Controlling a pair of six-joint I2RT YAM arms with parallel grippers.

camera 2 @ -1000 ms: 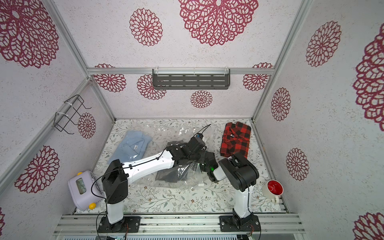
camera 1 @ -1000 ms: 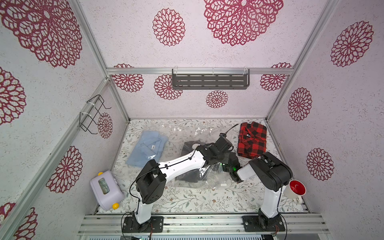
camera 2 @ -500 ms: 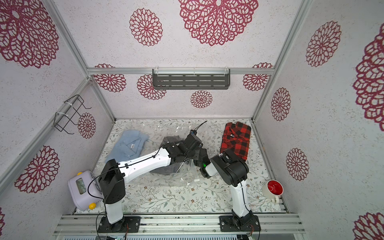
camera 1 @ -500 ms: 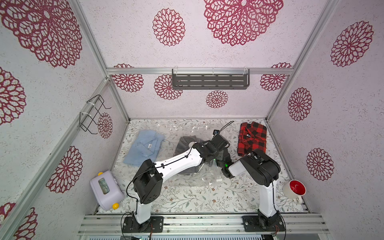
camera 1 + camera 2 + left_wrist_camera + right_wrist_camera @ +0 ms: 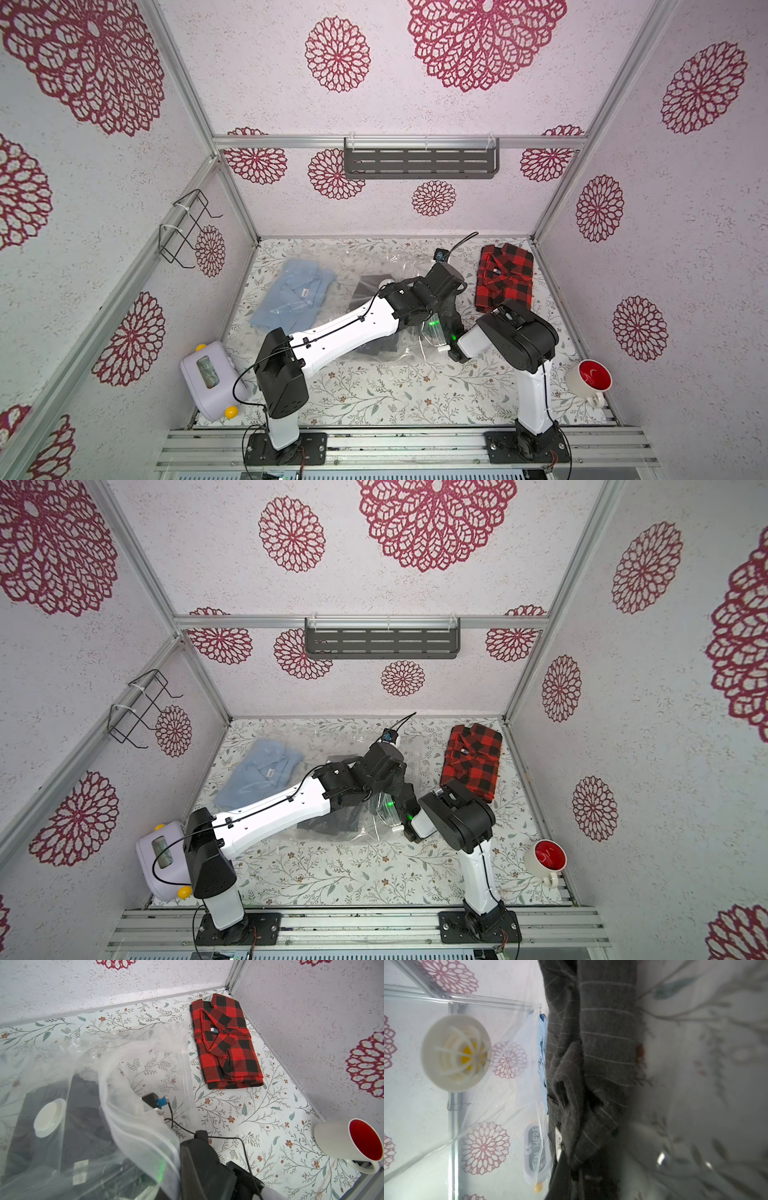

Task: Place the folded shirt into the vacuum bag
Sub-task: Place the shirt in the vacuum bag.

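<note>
Counter, floral surface. The vacuum bag lies across its middle, towards the back wall. Its clear film is crumpled and its mouth faces the right arm.

The grey pinstriped shirt lies inside the bag, folded, with the collar bunched. The white valve disc sits on the upper film directly over the dark fabric. In both top views the shirt shows as a dark patch under the film, partly covered by the left arm.

Left pincer: closed. Its fingertips are at the bottom of the left wrist view. The bag's upper film is drawn up in a tent towards them, so it has hold of the film at the mouth.

Right pincer: closed, sitting inside the bag's mouth under the raised film. The right wrist view looks along the shirt from within the bag, with the valve seen from beneath. Whether fabric is pinched between the jaws cannot be told.

Other things:
- A red-and-black plaid shirt lies folded at the back right, apart from the bag's edge.
- A light blue shirt lies inside the bag, on the left.
- A white mug with a red inside is at the front right corner.
- A lilac gadget with yellow knobs is at the front left corner.
</note>
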